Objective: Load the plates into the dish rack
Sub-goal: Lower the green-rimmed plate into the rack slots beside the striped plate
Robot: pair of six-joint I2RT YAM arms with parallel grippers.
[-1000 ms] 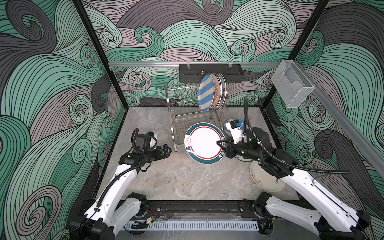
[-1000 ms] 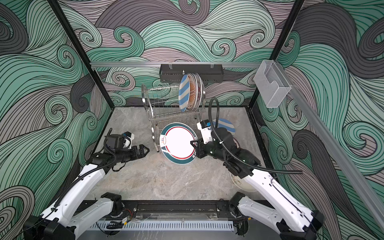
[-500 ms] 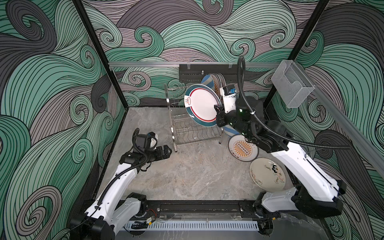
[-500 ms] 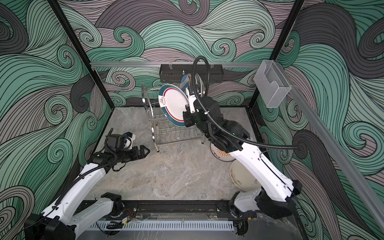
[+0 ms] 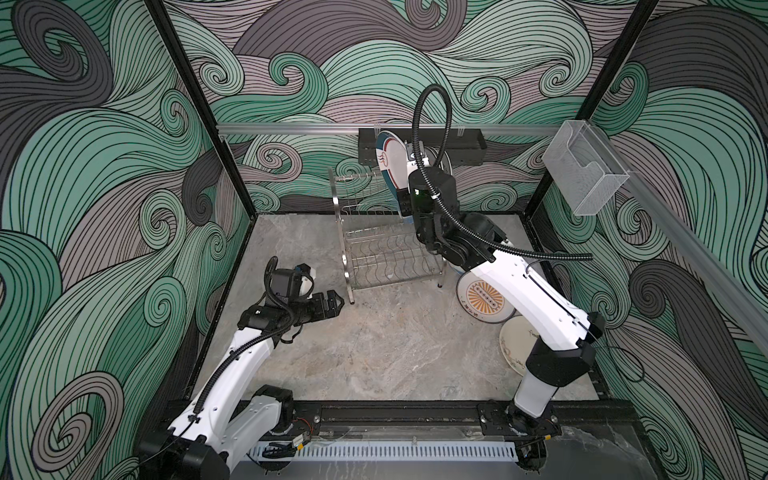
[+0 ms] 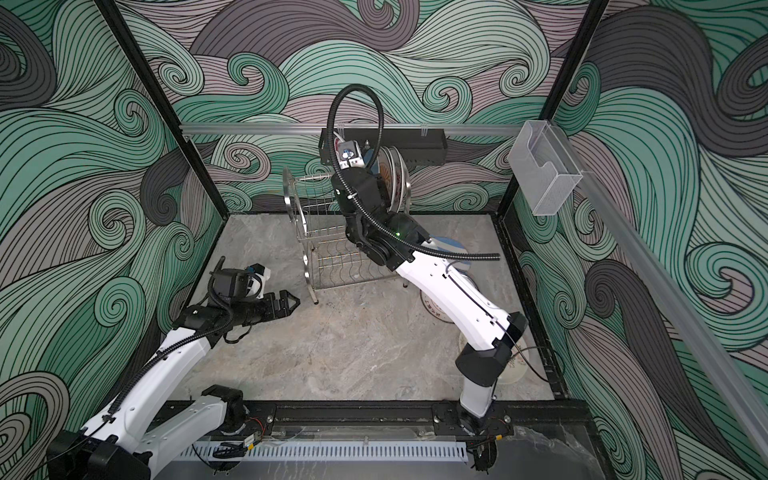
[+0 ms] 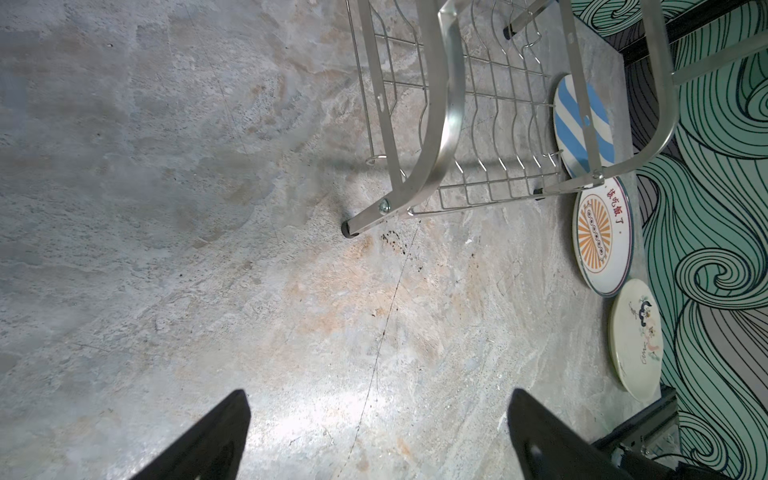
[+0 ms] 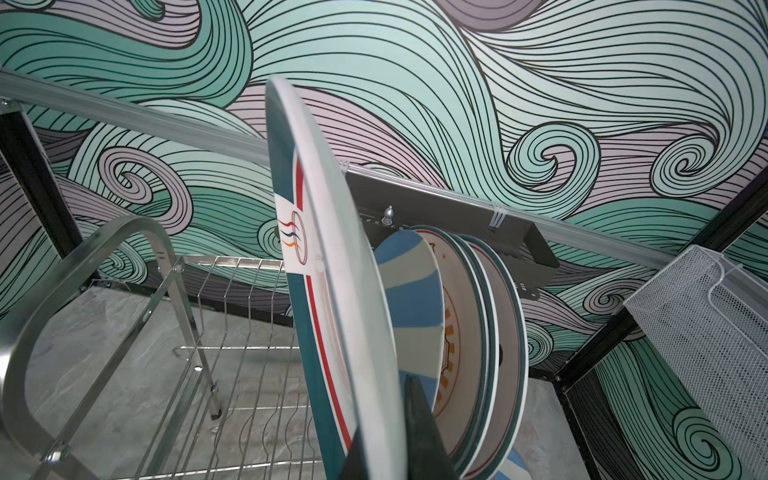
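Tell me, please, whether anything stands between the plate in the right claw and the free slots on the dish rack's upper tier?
Nothing visible does. The teal-rimmed plate, pinched on edge by the right claw, hangs over bare wires of the dish rack; the blue-striped plate stands close beside it, not beneath.

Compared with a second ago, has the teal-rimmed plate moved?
Yes. The teal-rimmed plate rose from low in front of the dish rack to its top tier, beside the plates standing there.

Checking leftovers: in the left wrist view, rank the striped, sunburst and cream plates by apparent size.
1. sunburst plate and cream plate, about alike.
2. striped plate, looks smallest, but farther off and partly behind the dish rack.
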